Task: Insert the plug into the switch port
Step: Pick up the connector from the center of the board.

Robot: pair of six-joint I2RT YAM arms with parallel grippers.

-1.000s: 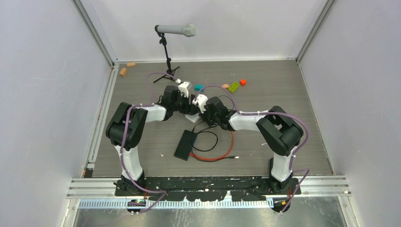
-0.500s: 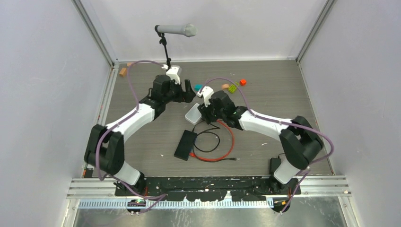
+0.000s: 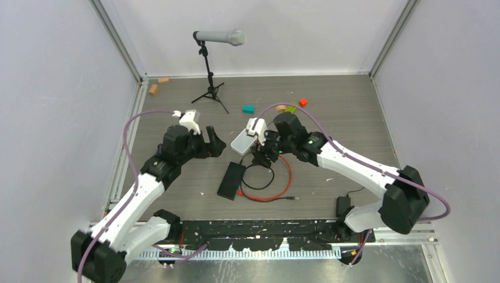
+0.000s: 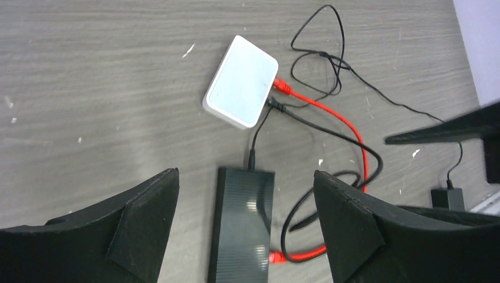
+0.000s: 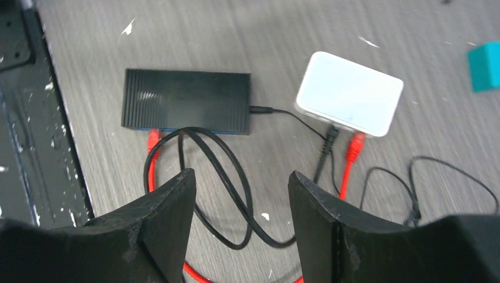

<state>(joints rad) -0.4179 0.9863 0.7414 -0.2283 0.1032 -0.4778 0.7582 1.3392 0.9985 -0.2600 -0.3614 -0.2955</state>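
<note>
The flat black switch (image 3: 231, 180) lies at the table's middle, and its blue port edge (image 5: 218, 132) faces my right wrist camera. The red cable (image 3: 288, 174) loops to the switch's right. Its plug (image 5: 153, 140) sits against that blue edge with the tip hidden, as if in the switch port. The same plug (image 4: 276, 257) shows beside the switch (image 4: 244, 224) in the left wrist view. My left gripper (image 3: 215, 144) hovers open up and left of the switch, holding nothing. My right gripper (image 3: 262, 155) hangs open over the cable loop, by the white box (image 3: 242, 141).
The cable's other red end (image 5: 355, 146) and a black lead plug into the white box (image 5: 349, 93). Black wires (image 3: 259, 175) coil beside the switch. A power adapter (image 3: 343, 204) lies near right. A microphone stand (image 3: 209, 71) and small coloured blocks (image 3: 248, 109) stand farther back.
Both grippers have opened. The left arm has swung away from the white box, leftward and nearer. The right gripper has shifted slightly right and nearer, over the cables.
</note>
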